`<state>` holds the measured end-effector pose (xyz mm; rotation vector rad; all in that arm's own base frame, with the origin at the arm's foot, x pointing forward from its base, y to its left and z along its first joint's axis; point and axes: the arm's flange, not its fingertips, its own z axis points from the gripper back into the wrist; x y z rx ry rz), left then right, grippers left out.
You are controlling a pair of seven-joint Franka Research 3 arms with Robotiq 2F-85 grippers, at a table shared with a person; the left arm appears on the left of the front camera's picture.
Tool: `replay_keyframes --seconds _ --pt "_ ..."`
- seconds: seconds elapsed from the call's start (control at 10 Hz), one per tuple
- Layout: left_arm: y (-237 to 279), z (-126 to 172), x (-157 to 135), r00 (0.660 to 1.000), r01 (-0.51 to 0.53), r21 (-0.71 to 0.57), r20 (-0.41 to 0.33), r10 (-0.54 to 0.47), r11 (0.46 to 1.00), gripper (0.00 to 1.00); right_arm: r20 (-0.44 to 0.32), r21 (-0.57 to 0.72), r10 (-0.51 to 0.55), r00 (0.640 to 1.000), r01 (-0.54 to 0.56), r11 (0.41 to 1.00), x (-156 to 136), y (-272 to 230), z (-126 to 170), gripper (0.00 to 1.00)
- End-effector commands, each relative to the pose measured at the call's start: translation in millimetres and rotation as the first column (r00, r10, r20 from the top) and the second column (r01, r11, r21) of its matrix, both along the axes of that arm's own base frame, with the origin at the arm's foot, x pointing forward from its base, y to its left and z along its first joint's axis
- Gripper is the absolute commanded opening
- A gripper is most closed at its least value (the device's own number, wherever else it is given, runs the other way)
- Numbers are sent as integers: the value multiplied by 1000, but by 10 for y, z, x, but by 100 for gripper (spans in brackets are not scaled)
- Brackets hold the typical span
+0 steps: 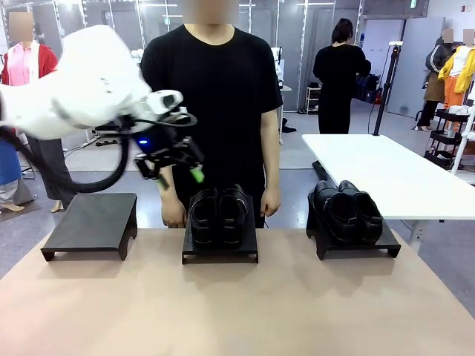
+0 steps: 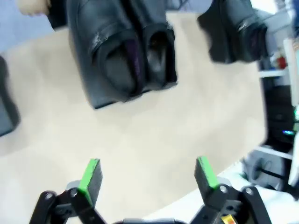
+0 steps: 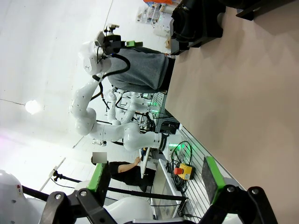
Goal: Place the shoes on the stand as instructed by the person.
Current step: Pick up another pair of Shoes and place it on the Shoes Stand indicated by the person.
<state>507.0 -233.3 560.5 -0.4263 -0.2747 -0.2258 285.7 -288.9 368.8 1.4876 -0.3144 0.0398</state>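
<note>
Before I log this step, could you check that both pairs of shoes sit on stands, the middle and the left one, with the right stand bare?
Not quite: the sides are swapped. In the front view, the pairs sit on the middle stand and the right stand, while the left stand is bare.

No readable text, label, brand, number or sign appears in any of the three views. The shoes, the stands and the counter bear no visible print, and the person's black shirt is plain. In the front view, a small green sign (image 1: pixel 413 4) hangs at about one o'clock near the top edge, too small to read. The left wrist view is blurred, so any small marking there cannot be made out.
</note>
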Motion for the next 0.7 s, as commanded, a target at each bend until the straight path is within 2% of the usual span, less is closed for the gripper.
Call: replay_keyframes --seconds 0.0,0.3,0.4,0.6 --pt "762 -81 -411 998 59 -158 5 -59 986 100 -4 -12 3 1000 -3 1000 -29 20 12 100" --pt "1529 -271 -798 992 121 -426 89 -91 896 100 -4 -12 3 1000 -3 1000 -29 20 12 100" --pt "1856 -387 -926 991 125 -523 104 -82 843 100 -4 -12 3 1000 -3 1000 -29 20 12 100" --pt "2481 -686 -1204 986 164 -700 137 -94 695 100 -4 -12 3 1000 -3 1000 -29 20 12 100"
